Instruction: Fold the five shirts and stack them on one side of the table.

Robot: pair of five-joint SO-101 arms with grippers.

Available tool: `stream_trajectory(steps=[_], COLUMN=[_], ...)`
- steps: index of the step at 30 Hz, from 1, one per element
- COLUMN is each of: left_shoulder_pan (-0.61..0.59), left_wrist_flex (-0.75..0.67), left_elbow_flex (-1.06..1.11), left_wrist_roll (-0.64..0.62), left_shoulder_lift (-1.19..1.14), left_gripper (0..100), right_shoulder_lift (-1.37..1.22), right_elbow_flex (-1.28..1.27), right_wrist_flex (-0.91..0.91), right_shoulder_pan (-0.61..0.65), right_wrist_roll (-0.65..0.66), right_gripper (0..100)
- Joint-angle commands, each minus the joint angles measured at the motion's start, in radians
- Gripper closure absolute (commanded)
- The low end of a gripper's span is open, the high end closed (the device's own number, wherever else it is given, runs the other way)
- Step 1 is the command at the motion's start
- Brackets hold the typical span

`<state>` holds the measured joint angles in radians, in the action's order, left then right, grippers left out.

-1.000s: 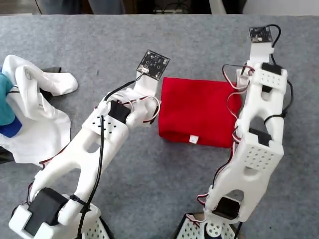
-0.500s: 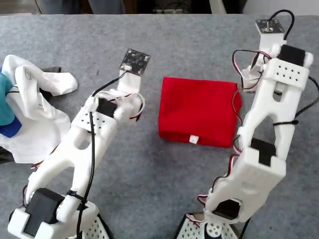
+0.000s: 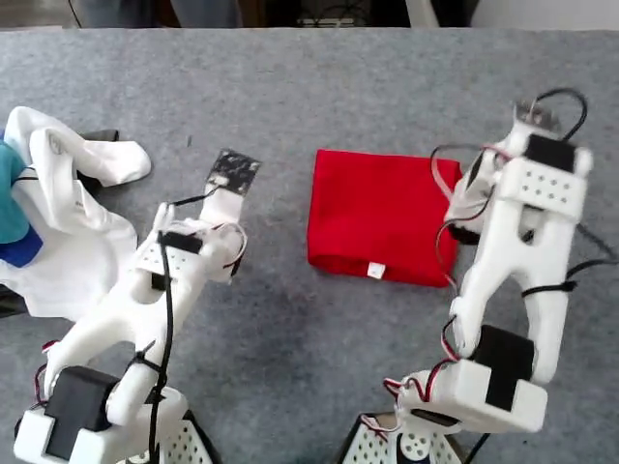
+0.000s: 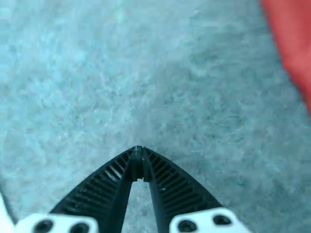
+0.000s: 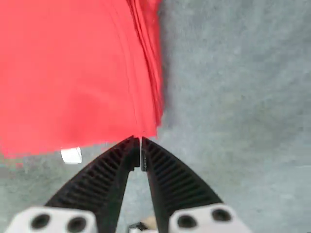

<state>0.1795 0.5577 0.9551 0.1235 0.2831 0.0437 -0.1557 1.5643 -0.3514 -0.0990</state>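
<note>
Beside the red shirt [image 3: 382,217], both arms [image 3: 179,266] [image 3: 522,222] sit bent — fingers [image 4: 108,182] pinched together.

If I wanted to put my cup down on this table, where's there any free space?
The wide far strip of table beyond the red shirt is bare, as is the lane between that shirt and the left arm, running to the near edge. Crowded: the left edge, under the shirt pile, and the shirt's right side, where the right arm stands.

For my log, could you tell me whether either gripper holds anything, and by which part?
Nothing is held: the left gripper is shut over bare table, the right gripper shut beside the red shirt edge.
</note>
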Motion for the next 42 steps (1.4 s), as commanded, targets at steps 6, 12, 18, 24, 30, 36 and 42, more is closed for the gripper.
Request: stream_trajectory(steps=[6,12,18,24,30,36,42], left_shoulder_pan=[-0.005,-0.005,-0.005,-0.007,-0.010,-0.013,-0.015], left_wrist_flex=[-0.077,-0.075,-0.074,-0.074,-0.074,-0.075,-0.077], left_elbow_flex=[0.039,0.039,0.039,0.039,0.039,0.039,0.039], left_wrist_roll=[-0.015,-0.015,-0.015,-0.015,-0.015,-0.015,-0.015], left_shoulder_lift=[0.034,0.032,0.031,0.031,0.031,0.031,0.031], left_gripper=[97,97,97,97,97,97,97], right_shoulder_lift=[0.033,-0.111,-0.294,-0.303,-0.302,-0.236,-0.119], right_elbow_flex=[-0.286,-0.302,-0.297,-0.252,-0.249,-0.220,-0.113], right_wrist_flex=[-0.307,-0.486,-0.618,-0.571,-0.571,-0.555,-0.528], right_shoulder_pan=[0.060,0.132,0.135,0.129,0.129,0.115,0.083], right_wrist_roll=[-0.196,-0.285,-0.310,-0.305,-0.305,-0.298,-0.141], right_gripper=[61.0,55.0,70.8,94.1,98.2,98.3,98.3])
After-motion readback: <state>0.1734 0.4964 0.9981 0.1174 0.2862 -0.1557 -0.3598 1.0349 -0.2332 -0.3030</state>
